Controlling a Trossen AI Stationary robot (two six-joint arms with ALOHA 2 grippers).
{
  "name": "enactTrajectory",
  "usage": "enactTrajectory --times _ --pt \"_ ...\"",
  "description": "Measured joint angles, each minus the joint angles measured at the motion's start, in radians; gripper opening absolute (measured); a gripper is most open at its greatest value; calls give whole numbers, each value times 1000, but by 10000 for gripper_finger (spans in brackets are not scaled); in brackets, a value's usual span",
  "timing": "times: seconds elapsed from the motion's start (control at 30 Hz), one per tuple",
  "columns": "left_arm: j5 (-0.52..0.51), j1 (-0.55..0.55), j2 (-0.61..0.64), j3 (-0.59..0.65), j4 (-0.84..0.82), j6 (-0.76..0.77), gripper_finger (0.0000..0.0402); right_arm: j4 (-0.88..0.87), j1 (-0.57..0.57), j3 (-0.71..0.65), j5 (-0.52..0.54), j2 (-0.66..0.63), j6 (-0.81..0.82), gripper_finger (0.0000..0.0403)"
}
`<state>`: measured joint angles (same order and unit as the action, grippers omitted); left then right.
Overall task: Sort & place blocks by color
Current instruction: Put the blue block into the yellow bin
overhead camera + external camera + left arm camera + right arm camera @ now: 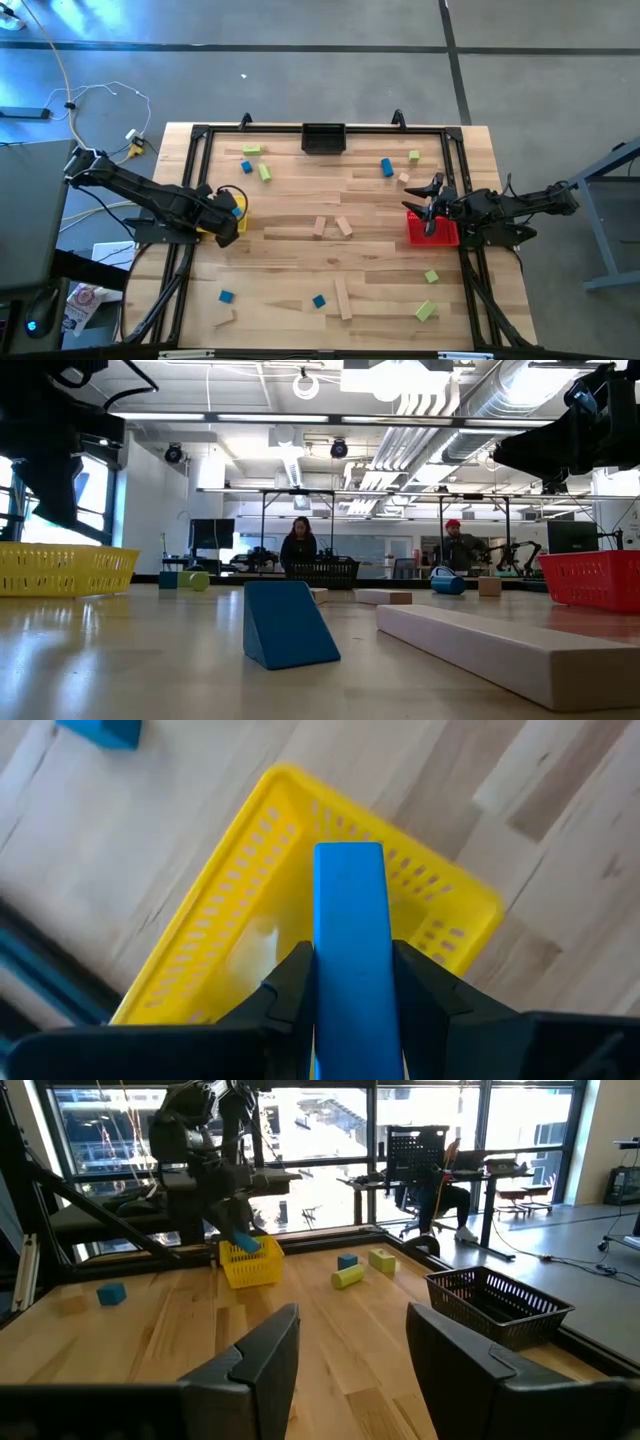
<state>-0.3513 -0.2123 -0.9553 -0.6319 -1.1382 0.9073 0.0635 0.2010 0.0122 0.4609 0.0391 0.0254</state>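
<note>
My left gripper (352, 990) is shut on a blue bar (349, 920) above the yellow bin (240, 935), which stands at the table's left side (240, 203). The right wrist view shows that bar (243, 1243) tilted over the bin (250, 1266). My right gripper (345, 1355) stands open and level over the red bin (433, 232) at the right, holding nothing. Blue blocks (386, 167), green blocks (264, 172) and plain wood blocks (343, 226) lie scattered flat on the table. My left gripper pinches the blue bar by its two long sides (330, 982) between its two fingers (292, 988). The fingers come steeply from above and lie along the bar. The bar's free end (349, 860) sticks out beyond the fingertips, over the yellow bin and lifted clear.
A black bin (323, 138) stands at the far edge's middle. A black frame (190, 150) runs along the table's sides. Near the front lie a blue wedge (288, 625), a long wood bar (500, 650) and green blocks (426, 311). People stand beyond the table.
</note>
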Motion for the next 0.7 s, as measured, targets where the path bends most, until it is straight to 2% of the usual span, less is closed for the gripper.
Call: enactTrajectory --times 0.23,0.57,0.7 --pt "30 22 -41 0 -17 0 85 0 0 0 0 0 0 172" --pt "83 93 -95 0 -15 -47 131 0 0 0 0 0 0 172" --pt "87 96 -100 0 -9 -47 149 0 0 0 -5 0 122 172"
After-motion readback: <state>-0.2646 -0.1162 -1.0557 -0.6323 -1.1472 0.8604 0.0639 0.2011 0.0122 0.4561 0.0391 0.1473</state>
